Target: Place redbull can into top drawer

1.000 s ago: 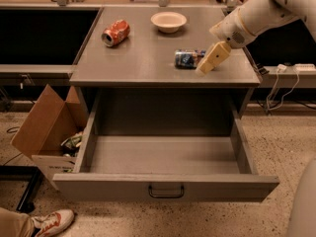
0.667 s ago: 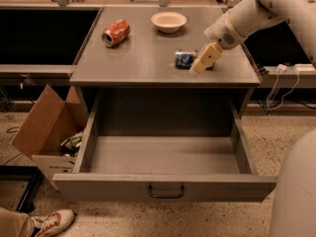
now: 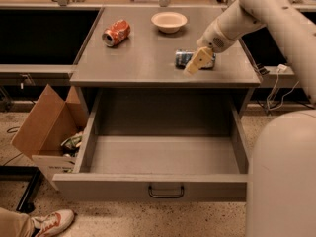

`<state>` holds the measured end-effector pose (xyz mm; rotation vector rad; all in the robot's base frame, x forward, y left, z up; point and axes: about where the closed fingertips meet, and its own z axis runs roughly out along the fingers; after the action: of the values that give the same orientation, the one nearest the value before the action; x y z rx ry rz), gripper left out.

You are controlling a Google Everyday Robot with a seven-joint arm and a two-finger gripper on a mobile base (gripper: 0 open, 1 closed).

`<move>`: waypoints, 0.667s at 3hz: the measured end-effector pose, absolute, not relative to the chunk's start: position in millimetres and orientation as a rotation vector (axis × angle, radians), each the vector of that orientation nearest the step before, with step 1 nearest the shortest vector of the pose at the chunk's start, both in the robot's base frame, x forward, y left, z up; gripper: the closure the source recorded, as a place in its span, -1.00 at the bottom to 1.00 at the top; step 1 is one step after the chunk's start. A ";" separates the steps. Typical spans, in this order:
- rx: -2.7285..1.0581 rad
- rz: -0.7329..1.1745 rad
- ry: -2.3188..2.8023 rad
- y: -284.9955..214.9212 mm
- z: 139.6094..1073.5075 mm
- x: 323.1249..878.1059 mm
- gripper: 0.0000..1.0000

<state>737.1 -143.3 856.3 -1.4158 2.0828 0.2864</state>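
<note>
The redbull can, blue and silver, lies on its side on the grey cabinet top, right of the middle. My gripper hangs just in front of the can and covers its middle part. The top drawer is pulled wide open below the cabinet top. Its inside shows nothing in it, and its front panel has a small dark handle.
An orange-red soda can lies on its side at the back left of the top. A cream bowl stands at the back middle. An open cardboard box stands on the floor at the left. A shoe is at the bottom left.
My arm has swung left and my gripper has moved left along the cabinet top, from beside the can's right end to in front of it. The can has not moved.
</note>
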 end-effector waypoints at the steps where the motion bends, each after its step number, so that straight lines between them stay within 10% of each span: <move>1: -1.407 0.272 2.111 -145.9 848.7 744.8 -0.21; 2: -1.444 0.230 2.106 -144.1 847.7 742.6 0.41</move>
<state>742.6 -144.1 847.7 -1.4437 2.1065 0.2295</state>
